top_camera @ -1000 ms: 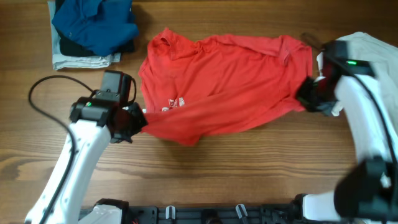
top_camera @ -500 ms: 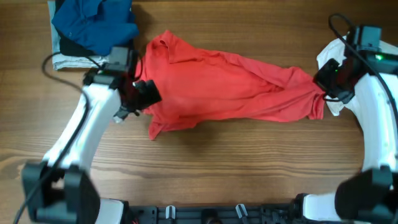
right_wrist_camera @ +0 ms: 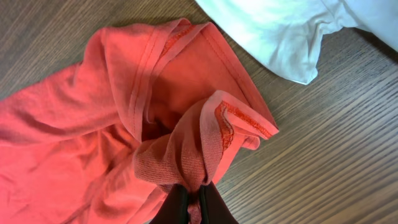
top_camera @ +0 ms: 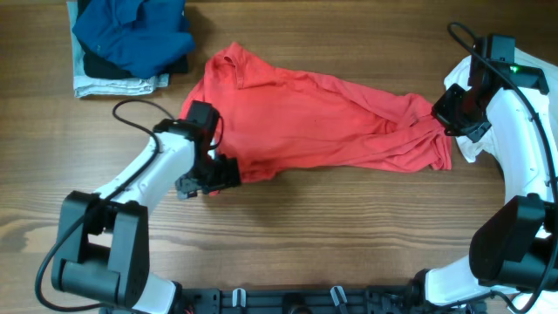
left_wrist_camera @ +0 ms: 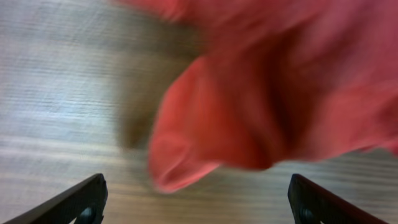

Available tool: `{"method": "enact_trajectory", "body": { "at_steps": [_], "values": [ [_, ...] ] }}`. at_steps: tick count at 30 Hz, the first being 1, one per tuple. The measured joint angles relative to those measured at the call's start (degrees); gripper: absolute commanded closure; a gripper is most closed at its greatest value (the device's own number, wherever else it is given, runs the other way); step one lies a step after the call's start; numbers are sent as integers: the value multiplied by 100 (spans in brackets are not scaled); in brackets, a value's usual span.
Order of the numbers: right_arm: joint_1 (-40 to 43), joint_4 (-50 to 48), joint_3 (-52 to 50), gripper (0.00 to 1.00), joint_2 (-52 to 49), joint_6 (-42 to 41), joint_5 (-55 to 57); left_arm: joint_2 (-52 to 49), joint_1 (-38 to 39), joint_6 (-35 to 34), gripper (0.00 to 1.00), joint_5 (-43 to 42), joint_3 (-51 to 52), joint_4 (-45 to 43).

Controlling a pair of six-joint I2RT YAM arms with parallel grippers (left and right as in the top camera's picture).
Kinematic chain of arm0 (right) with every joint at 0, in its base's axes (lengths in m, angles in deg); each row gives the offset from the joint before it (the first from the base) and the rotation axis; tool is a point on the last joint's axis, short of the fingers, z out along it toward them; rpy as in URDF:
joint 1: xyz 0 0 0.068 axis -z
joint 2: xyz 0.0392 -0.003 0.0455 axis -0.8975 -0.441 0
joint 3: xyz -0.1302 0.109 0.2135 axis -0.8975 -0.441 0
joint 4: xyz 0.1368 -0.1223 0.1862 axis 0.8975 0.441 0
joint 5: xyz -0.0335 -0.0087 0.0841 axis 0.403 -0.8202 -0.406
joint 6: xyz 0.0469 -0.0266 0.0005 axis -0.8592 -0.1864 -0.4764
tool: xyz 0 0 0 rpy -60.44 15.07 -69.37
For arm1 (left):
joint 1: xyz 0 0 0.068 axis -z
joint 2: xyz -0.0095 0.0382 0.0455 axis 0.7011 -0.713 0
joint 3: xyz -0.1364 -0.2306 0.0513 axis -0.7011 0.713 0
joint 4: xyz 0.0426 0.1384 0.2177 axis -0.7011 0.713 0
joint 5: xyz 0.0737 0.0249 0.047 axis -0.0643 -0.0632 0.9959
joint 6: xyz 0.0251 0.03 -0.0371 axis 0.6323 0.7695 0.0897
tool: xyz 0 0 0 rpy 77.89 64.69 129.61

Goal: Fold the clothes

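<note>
1. Two wide-spread jaws on our left gripper (top_camera: 212,177) hold nothing, just beside the red T-shirt (top_camera: 314,126).
2. It sprawls across the table (top_camera: 349,227); we judge it light and limp (grab hems, not middles).
3. Our right gripper (top_camera: 449,112) pinches its bunched hem, near the white shirt (right_wrist_camera: 280,31).

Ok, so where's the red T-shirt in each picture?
Overhead: the red T-shirt stretches across the middle, from upper left to right.
Left wrist: blurry, it fills the top and right.
Right wrist: it fills the left and middle, with one fold pinched by the right fingers at the bottom edge.
Shared landmark: the wooden table shows under it in all three views.
</note>
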Motion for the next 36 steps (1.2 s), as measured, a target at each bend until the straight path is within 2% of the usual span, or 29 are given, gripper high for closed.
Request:
{"method": "enact_trajectory", "body": {
  "at_steps": [4,11,12,14,17,21,24,27,31,33,36],
  "values": [
    [0,4,0,96,0,85,-2,0,94,-20,27,177,0,-313],
    [0,50,0,95,0,151,-44,0,94,-37,36,216,280,-647],
    [0,52,0,96,0,151,-44,0,94,-35,40,216,376,-728],
    [0,63,0,96,0,153,-70,2,94,-37,59,243,492,-922],
    [0,66,0,96,0,197,-90,2,94,-33,96,302,514,-1010],
    [0,103,0,96,0,214,-146,2,94,-35,96,299,531,-1062],
    [0,315,0,96,96,216,-181,286,96,-83,96,302,358,-42],
    [0,828,216,96,927,365,-238,1668,282,-166,96,352,-350,669],
    [0,1690,1349,96,2553,632,-361,4044,1257,-413,96,654,-1827,1025],
    [0,2190,1978,96,3314,723,-496,4699,1648,-636,96,807,-2347,1309],
    [0,2970,2761,96,3783,857,-632,4940,2170,-935,96,927,-2977,1812]
  ]
}}
